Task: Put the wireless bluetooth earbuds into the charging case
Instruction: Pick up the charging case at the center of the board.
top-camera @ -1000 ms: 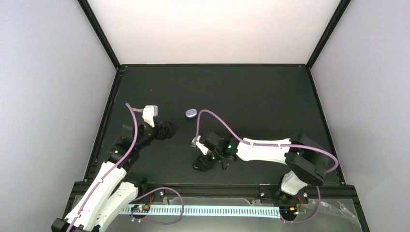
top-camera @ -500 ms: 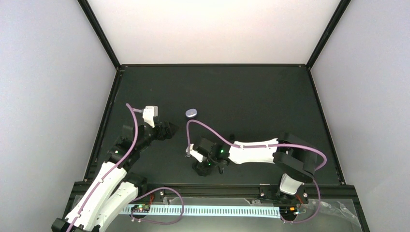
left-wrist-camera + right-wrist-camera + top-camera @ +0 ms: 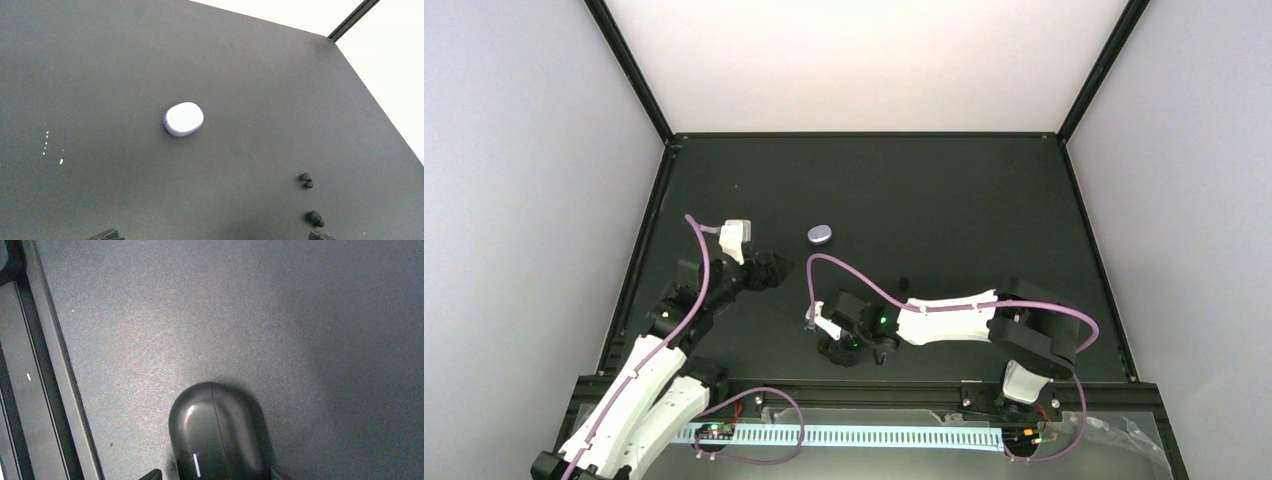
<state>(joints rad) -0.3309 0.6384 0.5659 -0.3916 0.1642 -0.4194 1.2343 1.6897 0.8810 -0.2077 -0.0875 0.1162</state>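
**Jaws: left pair wide apart, right pair astride the black case**

**Top view.** The left gripper (image 3: 769, 268) hangs over the table (image 3: 944, 200), near a pale oval case (image 3: 820, 234). The right gripper (image 3: 842, 348) sits low by the near edge and hides whatever lies under it. The earbuds are too small to make out here.

**Left wrist view.** Both fingertips just enter the bottom edge, far apart, with nothing between them. The pale oval case (image 3: 183, 119) lies closed. Two black earbuds (image 3: 305, 180) lie loose on the table, well apart from that case. The nearer one (image 3: 314, 218) lies just beside a fingertip.

**Right wrist view.** Only this view shows the black case (image 3: 216, 432), closed, near the edge rail (image 3: 55, 365). The jaws stand apart, one tip on each side. Bare table shows between the case and the left-hand tip. Contact on the other side cannot be judged.
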